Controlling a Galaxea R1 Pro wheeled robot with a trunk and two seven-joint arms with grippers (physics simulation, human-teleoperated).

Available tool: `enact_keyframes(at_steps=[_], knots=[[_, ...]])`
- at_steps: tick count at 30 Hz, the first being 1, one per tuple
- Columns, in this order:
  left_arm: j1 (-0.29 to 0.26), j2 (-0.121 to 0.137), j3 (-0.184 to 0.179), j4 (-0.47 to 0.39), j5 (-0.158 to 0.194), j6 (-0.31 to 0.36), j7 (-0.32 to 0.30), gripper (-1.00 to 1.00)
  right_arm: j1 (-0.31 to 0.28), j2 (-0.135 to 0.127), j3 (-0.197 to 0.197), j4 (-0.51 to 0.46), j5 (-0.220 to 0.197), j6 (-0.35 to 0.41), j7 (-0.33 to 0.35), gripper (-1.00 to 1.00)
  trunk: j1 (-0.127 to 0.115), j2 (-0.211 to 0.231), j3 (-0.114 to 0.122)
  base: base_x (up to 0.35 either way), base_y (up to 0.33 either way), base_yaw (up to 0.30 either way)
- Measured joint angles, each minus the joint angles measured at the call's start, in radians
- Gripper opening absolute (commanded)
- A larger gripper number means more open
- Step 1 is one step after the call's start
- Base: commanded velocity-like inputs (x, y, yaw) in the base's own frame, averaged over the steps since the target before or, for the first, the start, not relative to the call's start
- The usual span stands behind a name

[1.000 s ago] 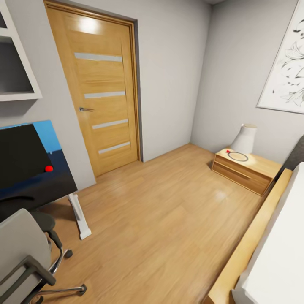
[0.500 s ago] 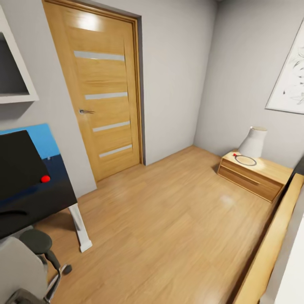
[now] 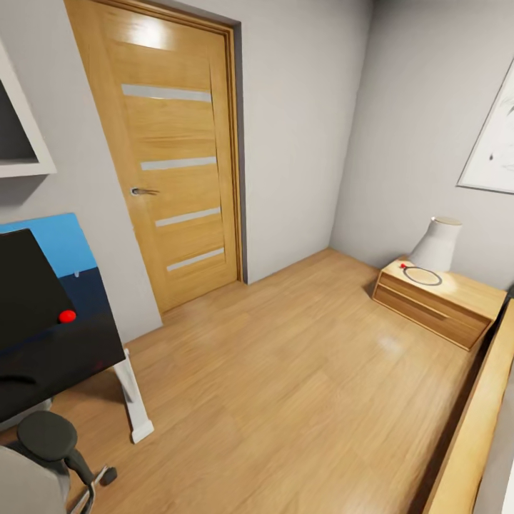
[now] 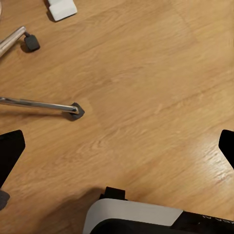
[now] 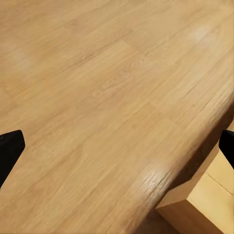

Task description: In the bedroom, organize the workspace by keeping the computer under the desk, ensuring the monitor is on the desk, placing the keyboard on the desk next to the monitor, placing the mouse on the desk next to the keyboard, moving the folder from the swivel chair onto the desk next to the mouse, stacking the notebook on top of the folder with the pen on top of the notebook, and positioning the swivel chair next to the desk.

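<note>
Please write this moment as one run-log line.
phase: driving | head view: door, desk, nightstand | left gripper: open, empty | right gripper: open, empty

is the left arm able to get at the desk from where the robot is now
Probably not. The left gripper hangs open over bare floor near the swivel chair's legs; the desk sits off to the side.

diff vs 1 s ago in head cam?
The camera has moved forward: desk and swivel chair slid toward the left edge, the nightstand moved right, and the bed mostly left the frame. Nothing grasped or released; the things themselves stayed put.
</note>
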Motion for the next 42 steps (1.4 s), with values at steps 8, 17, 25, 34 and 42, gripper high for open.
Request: enact_keyframes(at_steps=[8,17,25,34,42], knots=[[0.0,0.0,0.0,0.0,0.0,0.002,0.0,1.0,0.0,0.0,0.0,0.0,0.0,0.0,0.0,1.0,0.0,0.0,0.0,0.041,0.001,0.0],[0.0,0.0,0.001,0.0,0.0,0.002,0.0,1.0,0.0,0.0,0.0,0.0,0.0,0.0,0.0,1.0,0.0,0.0,0.0,0.254,0.0,0.0],[0.0,0.0,0.001,0.0,0.0,0.002,0.0,1.0,0.0,0.0,0.001,0.001,0.0,0.0,0.0,1.0,-0.001,0.0,0.0,0.32,0.0,0.0],[0.0,0.0,0.0,0.0,0.0,0.003,0.0,1.0,-0.001,0.0,0.001,0.005,0.0,0.001,0.0,1.0,-0.001,0.0,0.0,0.327,0.0,0.0],[0.0,0.0,0.001,0.0,0.0,0.003,0.0,1.0,0.0,0.0,0.001,0.008,0.0,0.0,0.0,1.0,-0.001,0.0,0.0,0.328,0.0,0.0]])
